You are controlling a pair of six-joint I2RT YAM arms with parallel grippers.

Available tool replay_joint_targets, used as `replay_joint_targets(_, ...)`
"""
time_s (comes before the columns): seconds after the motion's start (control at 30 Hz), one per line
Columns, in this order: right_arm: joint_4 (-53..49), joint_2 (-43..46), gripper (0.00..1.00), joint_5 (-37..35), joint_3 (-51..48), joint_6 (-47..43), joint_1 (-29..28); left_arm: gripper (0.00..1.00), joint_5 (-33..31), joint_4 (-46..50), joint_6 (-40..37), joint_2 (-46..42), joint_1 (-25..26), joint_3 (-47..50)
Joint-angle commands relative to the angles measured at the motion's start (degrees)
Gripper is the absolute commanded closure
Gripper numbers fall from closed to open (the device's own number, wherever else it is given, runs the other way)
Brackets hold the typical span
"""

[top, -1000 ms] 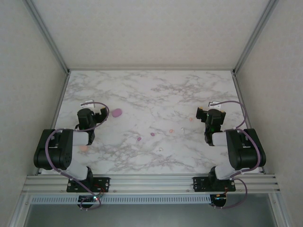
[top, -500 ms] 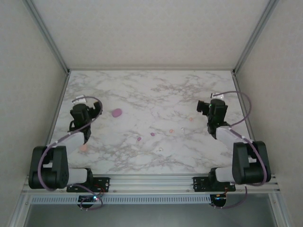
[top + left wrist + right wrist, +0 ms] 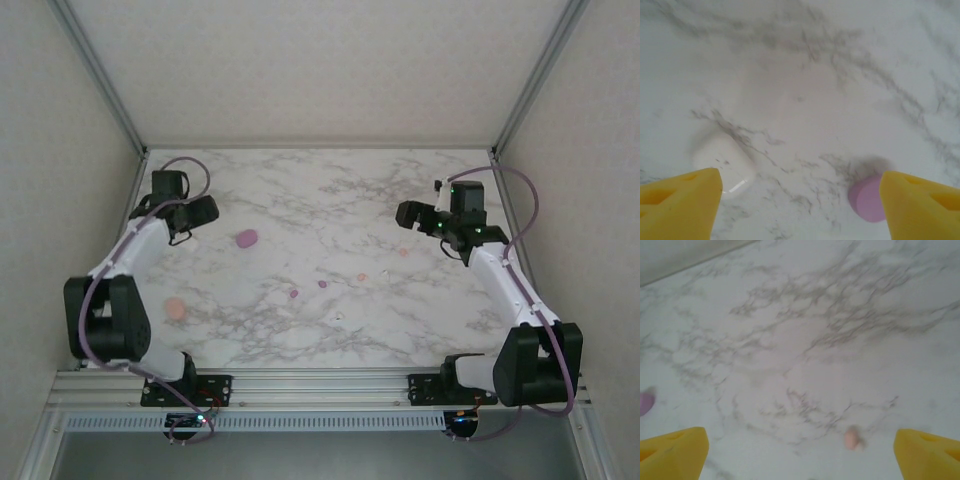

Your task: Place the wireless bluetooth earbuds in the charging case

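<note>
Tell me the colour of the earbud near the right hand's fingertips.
The earbud is peach-pink; it shows best in the right wrist view.

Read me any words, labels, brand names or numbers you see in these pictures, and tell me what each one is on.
None: no readable text in any view.
The rounded purple plastic case and the marble-patterned table show no print, logo or number; the rounded white plastic case has small dark marks, too blurred to read.

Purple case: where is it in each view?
Top external: purple case, left-centre of the table, just right of the left end effector.
Left wrist: bottom right, partly behind one finger.
Right wrist: purple blob at left edge; cannot tell if it's the case.
Landmark: left end effector.
</note>
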State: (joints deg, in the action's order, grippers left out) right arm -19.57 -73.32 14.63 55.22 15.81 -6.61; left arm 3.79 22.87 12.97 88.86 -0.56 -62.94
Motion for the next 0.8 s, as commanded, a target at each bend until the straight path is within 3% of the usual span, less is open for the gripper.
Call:
replay_joint_targets(0.0, -6.0, -0.9, 0.04, 4.9, 2.5, 1.7, -0.9, 0.19, 6.3, 11.1, -1.8, 3.5, 1.4, -3.8)
replay_joint_targets(0.27, -6.4, -1.4, 0.03, 5.2, 0.3, 2.9, -2.0, 0.23, 6.4, 15.8, -9.2, 10.1, 9.0, -8.2)
replay_joint_targets(0.37, -7.2, -1.4, 0.03, 5.2, -0.2, 2.6, -2.2, 0.26, 5.0, 18.9, -12.6, 13.8, 10.1, -11.6)
replay_joint_targets(0.77, -10.2, -0.6, 0.01, 3.7, -1.4, 1.9, -2.3, 0.23, 4.0, 26.9, -25.4, 25.2, 13.9, -23.8)
